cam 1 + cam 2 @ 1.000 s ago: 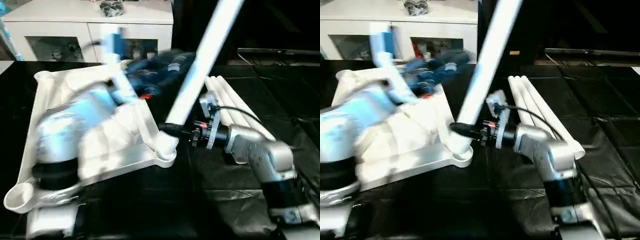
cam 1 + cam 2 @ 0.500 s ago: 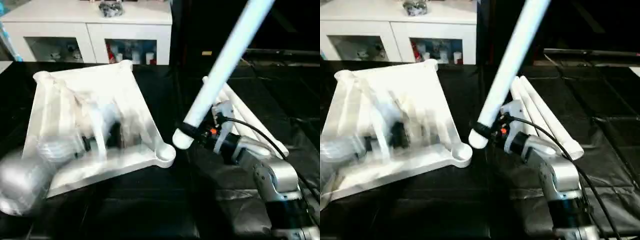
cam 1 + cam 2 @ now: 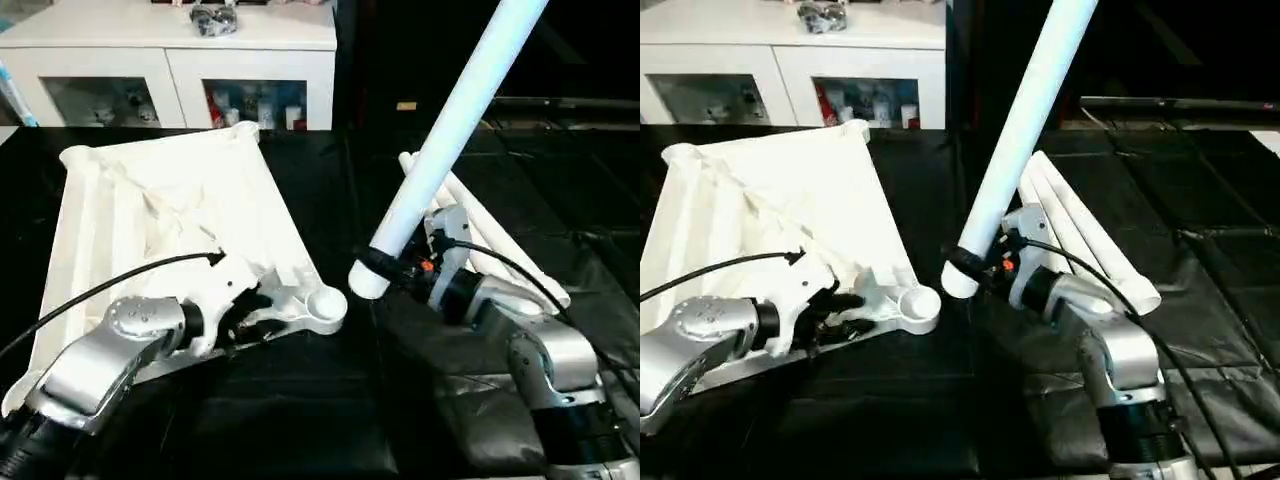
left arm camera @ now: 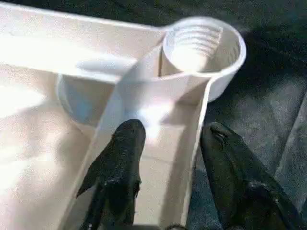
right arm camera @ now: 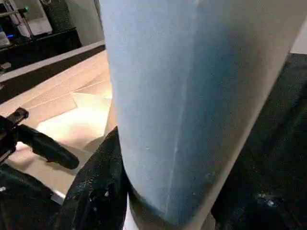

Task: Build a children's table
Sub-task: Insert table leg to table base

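Right gripper (image 3: pixel 385 268) pinches a white table leg (image 3: pixel 450 135) near its lower end, tilted toward upper right — left gripper (image 4: pixel 170 158), fingers spread, straddles the tabletop (image 3: pixel 170 215) rim beside the empty corner socket (image 4: pixel 201 45).

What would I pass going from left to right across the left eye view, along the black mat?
The robot's left hand at the table top's edge → the round corner socket of the table top → the right hand holding a raised white leg → the spare legs lying on the mat.
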`<state>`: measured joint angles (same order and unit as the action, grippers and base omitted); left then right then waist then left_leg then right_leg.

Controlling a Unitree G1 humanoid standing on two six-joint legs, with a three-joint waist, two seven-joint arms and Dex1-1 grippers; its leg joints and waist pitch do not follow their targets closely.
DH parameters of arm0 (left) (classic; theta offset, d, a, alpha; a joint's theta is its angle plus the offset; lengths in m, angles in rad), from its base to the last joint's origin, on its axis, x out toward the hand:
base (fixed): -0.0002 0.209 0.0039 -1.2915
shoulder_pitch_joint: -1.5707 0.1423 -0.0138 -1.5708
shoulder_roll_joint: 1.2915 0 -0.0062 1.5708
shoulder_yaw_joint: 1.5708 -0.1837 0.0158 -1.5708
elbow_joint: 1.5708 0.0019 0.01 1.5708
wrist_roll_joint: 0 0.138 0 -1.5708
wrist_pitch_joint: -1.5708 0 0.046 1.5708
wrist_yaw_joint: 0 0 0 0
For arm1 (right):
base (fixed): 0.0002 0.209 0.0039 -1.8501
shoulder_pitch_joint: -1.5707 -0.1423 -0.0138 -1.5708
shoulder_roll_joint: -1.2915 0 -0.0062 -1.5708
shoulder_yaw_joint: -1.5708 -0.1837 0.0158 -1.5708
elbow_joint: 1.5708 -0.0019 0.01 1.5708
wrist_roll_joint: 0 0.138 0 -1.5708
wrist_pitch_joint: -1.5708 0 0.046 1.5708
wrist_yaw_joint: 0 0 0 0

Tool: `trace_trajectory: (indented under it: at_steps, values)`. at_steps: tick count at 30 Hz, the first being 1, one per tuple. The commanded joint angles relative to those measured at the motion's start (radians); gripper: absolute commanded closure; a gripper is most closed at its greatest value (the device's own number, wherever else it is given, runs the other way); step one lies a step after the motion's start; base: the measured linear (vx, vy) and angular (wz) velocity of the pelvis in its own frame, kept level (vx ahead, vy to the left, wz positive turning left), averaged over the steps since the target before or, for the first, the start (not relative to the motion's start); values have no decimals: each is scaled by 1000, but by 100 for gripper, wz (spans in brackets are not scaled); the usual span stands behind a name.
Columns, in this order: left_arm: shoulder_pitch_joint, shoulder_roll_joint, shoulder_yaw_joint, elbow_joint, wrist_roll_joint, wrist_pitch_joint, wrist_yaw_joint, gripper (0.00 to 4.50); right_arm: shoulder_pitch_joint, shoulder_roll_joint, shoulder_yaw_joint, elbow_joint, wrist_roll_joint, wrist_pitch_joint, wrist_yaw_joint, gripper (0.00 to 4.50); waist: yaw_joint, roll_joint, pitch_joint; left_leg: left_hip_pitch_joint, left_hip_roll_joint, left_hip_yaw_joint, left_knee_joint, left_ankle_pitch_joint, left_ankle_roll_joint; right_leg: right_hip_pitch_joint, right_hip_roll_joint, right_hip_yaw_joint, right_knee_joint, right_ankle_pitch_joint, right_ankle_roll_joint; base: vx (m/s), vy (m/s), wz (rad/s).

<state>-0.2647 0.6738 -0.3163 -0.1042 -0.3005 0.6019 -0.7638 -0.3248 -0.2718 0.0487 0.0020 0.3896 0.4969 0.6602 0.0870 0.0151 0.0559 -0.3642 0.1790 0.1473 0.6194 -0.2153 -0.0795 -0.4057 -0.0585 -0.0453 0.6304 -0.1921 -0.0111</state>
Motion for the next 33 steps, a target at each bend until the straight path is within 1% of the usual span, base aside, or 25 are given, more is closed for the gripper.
trace_trajectory:
  at_steps: [1, 2, 4, 5, 7, 10, 11, 12, 13, 14, 15, 19, 20, 21, 22, 23, 24, 25, 26, 27, 28, 29, 30, 31, 33]
  values:
    - [-10, 5, -11, 9, 6, -14, -22, 267, -13, -8, -5, -22, -3, -12, 1, 259, -2, 20, -64, 4, 31, -4, -84, -147, -32, 53, -63, 44, -71, -148, -189, 0, 0, 0]
    - [-11, 4, -13, 16, 11, -20, -28, 273, -11, -9, -6, -24, -3, -10, 1, 259, -2, 23, -64, 5, 32, -5, -85, -154, -33, 53, -64, 44, -70, -147, -194, 0, 0, 0]
    - [-16, 4, -16, 30, 18, -32, -42, 303, -5, -10, -5, -30, -2, -7, 0, 259, -3, 21, -63, 5, 32, -4, -85, -163, -33, 53, -63, 44, -71, -154, -196, 0, 0, 0]
    - [-20, 6, -16, 35, 18, -38, -65, 311, 2, -13, -4, -44, 2, 3, -1, 259, -5, 30, -62, 6, 31, -5, -85, -176, -35, 53, -63, 45, -74, -165, -193, 0, 0, 0]
    - [-21, 10, -16, 34, 12, -43, -90, 321, 6, -16, -2, -51, 2, 8, -1, 259, -4, 25, -63, 6, 31, -5, -85, -171, -33, 55, -64, 45, -74, -163, -193, 0, 0, 0]
    - [-22, 12, -15, 53, 16, -64, -114, 356, 13, -17, -1, -51, 0, 9, -2, 259, -5, 27, -63, 5, 31, -4, -84, -160, -28, 54, -63, 45, -73, -160, -196, 0, 0, 0]
    - [-21, 16, -20, 66, 22, -87, -133, 361, 15, -20, 1, -48, -4, 11, -4, 259, -5, 31, -63, 3, 31, -4, -84, -160, -26, 55, -64, 45, -74, -168, -195, 0, 0, 0]
    - [-21, 16, -21, 66, 23, -89, -135, 365, 15, -20, 1, -48, -4, 11, -4, 259, -6, 29, -62, 3, 30, -4, -84, -162, -25, 55, -64, 45, -76, -173, -194, 0, 0, 0]
    - [-22, 18, -22, 70, 18, -91, -148, 371, 13, -20, 2, -46, -5, 11, -5, 259, -5, 36, -64, 4, 30, -5, -83, -162, -25, 55, -64, 45, -75, -179, -192, 0, 0, 0]
    - [-22, 17, -23, 73, 16, -92, -155, 381, 11, -19, 3, -44, -7, 8, -5, 259, -7, 33, -64, 3, 30, -4, -83, -161, -24, 55, -64, 46, -75, -181, -191, 0, 0, 0]
    - [-24, 17, -26, 78, 16, -96, -167, 391, 10, -19, 5, -41, -11, 4, -6, 259, -6, 37, -64, 4, 30, -4, -83, -160, -24, 54, -64, 46, -75, -183, -192, 0, 0, 0]
    - [-36, 1, -26, 116, 35, -119, -181, 413, 10, -14, 12, -57, -9, 12, -14, 259, -9, 41, -66, 3, 30, -4, -81, -145, -21, 56, -63, 45, -73, -165, -194, 0, 0, 0]
    - [-40, -6, -26, 128, 41, -127, -183, 436, 8, -12, 13, -59, -7, 15, -13, 259, -9, 38, -66, 3, 30, -3, -81, -145, -19, 55, -63, 45, -74, -167, -194, 0, 0, 0]
    - [-43, -10, -27, 135, 45, -134, -185, 444, 6, -11, 16, -58, -6, 16, -10, 259, -9, 40, -66, 3, 30, -3, -82, -145, -18, 55, -63, 45, -75, -171, -194, 0, 0, 0]
    - [-43, -10, -27, 135, 45, -134, -185, 448, 6, -11, 16, -58, -6, 16, -10, 259, -9, 35, -66, 3, 31, -3, -82, -144, -17, 55, -63, 45, -76, -172, -193, 0, 0, 0]
    - [-47, -17, -29, 142, 46, -137, -186, 450, 2, -12, 20, -54, -6, 16, -5, 259, -8, 37, -66, 3, 31, -3, -82, -143, -16, 55, -65, 46, -75, -181, -192, 0, 0, 0]
    - [-49, -20, -31, 145, 48, -142, -190, 450, -1, -12, 25, -51, -6, 17, 0, 259, -9, 30, -65, 2, 31, -2, -83, -141, -14, 56, -65, 46, -76, -183, -191, 0, 0, 0]
    - [-54, -28, -36, 152, 55, -146, -191, 450, -12, -15, 39, -39, -10, 14, 16, 259, -8, 33, -66, 2, 32, -2, -82, -140, -13, 55, -66, 46, -76, -188, -191, 0, 0, 0]
    - [-56, -31, -41, 157, 63, -152, -193, 450, -18, -17, 49, -33, -14, 12, 27, 259, -8, 24, -65, 1, 32, -2, -83, -136, -10, 57, -66, 46, -76, -190, -188, 0, 0, 0]
    - [-58, -33, -44, 161, 71, -162, -193, 450, -21, -18, 55, -30, -16, 11, 33, 259, -7, 28, -65, 1, 32, -2, -82, -133, -10, 56, -67, 46, -74, -191, -188, 0, 0, 0]
    - [-62, -38, -45, 166, 76, -168, -191, 450, -25, -18, 59, -27, -17, 9, 37, 259, -9, 22, -65, 1, 32, -1, -82, -135, -6, 55, -67, 46, -77, -201, -184, 0, 0, 0]
    - [-62, -38, -45, 166, 76, -168, -191, 450, -25, -18, 59, -27, -17, 9, 37, 259, -7, 26, -64, 1, 33, -1, -82, -134, -5, 54, -68, 47, -77, -215, -181, 0, 0, 0]
    - [-67, -42, -56, 173, 90, -178, -191, 450, -32, -18, 65, -21, -19, 7, 44, 259, -7, 22, -64, 1, 33, 0, -82, -134, -4, 54, -68, 47, -78, -220, -180, 0, 0, 0]
    - [-71, -45, -64, 179, 103, -186, -193, 450, -38, -18, 69, -16, -21, 6, 48, 259, -6, 22, -64, 1, 33, -1, -83, -130, -2, 53, -68, 47, -78, -229, -176, 0, 0, 0]
    - [-77, -42, -101, 204, 158, -228, -202, 450, -51, -15, 79, 0, -26, -1, 54, 259, -5, 24, -64, 4, 35, -1, -84, -138, -3, 50, -69, 48, -81, -246, -170, 0, 0, 0]
